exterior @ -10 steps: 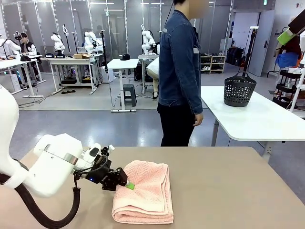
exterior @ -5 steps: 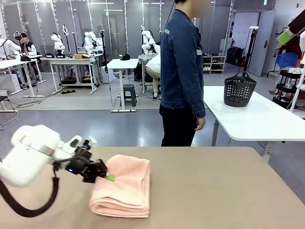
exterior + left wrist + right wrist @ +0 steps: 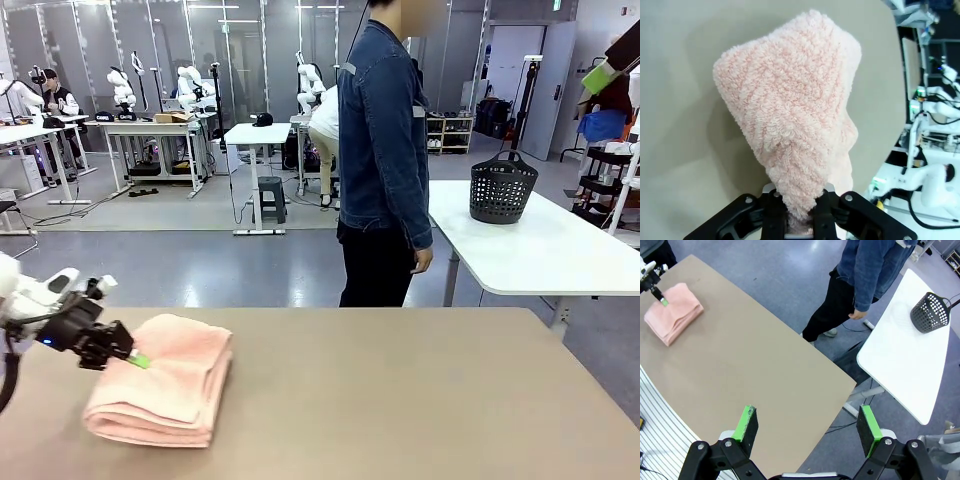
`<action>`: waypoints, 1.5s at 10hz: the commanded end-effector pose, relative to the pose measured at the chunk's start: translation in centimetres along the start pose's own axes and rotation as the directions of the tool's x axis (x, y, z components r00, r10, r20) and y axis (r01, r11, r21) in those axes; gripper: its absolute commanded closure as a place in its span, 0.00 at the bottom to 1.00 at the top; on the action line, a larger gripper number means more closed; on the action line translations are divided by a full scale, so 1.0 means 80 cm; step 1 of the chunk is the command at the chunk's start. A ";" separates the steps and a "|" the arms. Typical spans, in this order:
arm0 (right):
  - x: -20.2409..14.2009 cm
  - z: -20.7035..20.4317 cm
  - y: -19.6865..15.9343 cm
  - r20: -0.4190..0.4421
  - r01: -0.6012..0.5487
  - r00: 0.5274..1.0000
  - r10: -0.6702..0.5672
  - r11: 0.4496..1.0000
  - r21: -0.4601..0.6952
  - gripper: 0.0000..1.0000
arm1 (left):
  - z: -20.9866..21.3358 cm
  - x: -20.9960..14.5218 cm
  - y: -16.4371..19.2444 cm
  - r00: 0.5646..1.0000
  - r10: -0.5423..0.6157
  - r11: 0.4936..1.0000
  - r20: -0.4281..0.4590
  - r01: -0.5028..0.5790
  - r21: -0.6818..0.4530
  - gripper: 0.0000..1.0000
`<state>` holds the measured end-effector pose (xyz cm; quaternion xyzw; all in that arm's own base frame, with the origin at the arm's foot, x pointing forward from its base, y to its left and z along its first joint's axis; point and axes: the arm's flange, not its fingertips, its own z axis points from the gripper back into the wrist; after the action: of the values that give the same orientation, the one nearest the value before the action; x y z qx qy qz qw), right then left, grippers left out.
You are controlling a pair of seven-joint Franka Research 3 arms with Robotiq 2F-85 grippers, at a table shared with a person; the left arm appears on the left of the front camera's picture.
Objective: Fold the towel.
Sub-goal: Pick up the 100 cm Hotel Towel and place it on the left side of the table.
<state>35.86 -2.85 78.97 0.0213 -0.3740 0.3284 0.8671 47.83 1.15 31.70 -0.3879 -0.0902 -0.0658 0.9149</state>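
The folded towel [image 3: 160, 380] is being dragged toward the left end of the table [image 3: 420, 400], pinched at its edge by the left gripper [image 3: 128, 355]. The right gripper [image 3: 805, 427] is being held wide open, high above. Folding looks finished; only placement seems left.

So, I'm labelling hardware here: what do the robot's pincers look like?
The left pincer is black with green pads, on a white wrist carrying a black cable and a small blue light. The right pincer has black linkage fingers tipped with bright green pads.
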 end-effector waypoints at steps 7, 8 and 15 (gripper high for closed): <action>0.000 0.002 0.000 -0.005 -0.010 1.000 0.010 1.000 0.000 0.00 | 0.116 0.005 0.105 0.990 -0.143 0.980 0.003 0.142 0.137 0.84; 0.000 0.002 0.000 -0.005 -0.010 1.000 0.010 1.000 0.000 0.00 | 0.122 0.003 0.112 0.992 -0.129 0.978 0.004 0.126 0.163 0.84; 0.000 0.002 0.000 -0.005 -0.010 1.000 0.010 1.000 0.000 0.00 | 0.133 -0.018 0.092 0.980 -0.174 0.947 0.097 0.139 0.289 0.00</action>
<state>35.87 -2.85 78.97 0.0213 -0.3740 0.3284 0.8671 47.59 14.62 33.22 -0.2791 -0.1547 -0.1030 0.9421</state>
